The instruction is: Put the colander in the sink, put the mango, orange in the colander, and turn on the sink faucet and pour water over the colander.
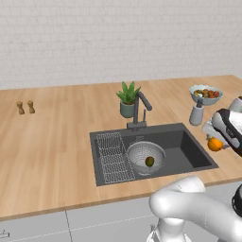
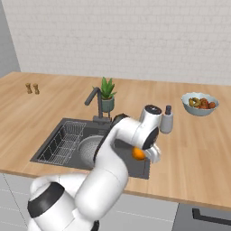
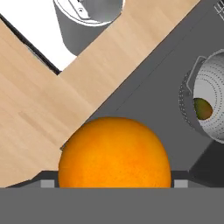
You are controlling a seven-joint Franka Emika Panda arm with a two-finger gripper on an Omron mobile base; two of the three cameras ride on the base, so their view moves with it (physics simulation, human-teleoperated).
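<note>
The orange (image 3: 114, 153) sits between my two fingertips, which press on its sides; my gripper (image 3: 114, 183) is shut on it. It hangs just above the right rim of the dark sink (image 1: 189, 151), and the orange (image 1: 215, 144) and gripper (image 1: 218, 141) also show there. From the right, the orange (image 2: 137, 154) peeks out under the hand. The silver colander (image 1: 145, 158) stands in the basin with the green mango (image 1: 150, 161) inside it; the colander (image 3: 210, 87) and mango (image 3: 202, 108) lie off to one side of the hand. The faucet (image 1: 138, 111) rises behind the basin.
A wire rack (image 1: 112, 156) fills the sink's left part. A potted plant (image 1: 127, 99) stands behind the faucet. A grey dispenser bottle (image 1: 196, 113) and a white fruit bowl (image 1: 206, 94) sit right of the sink. Two small shakers (image 1: 25, 107) stand far left.
</note>
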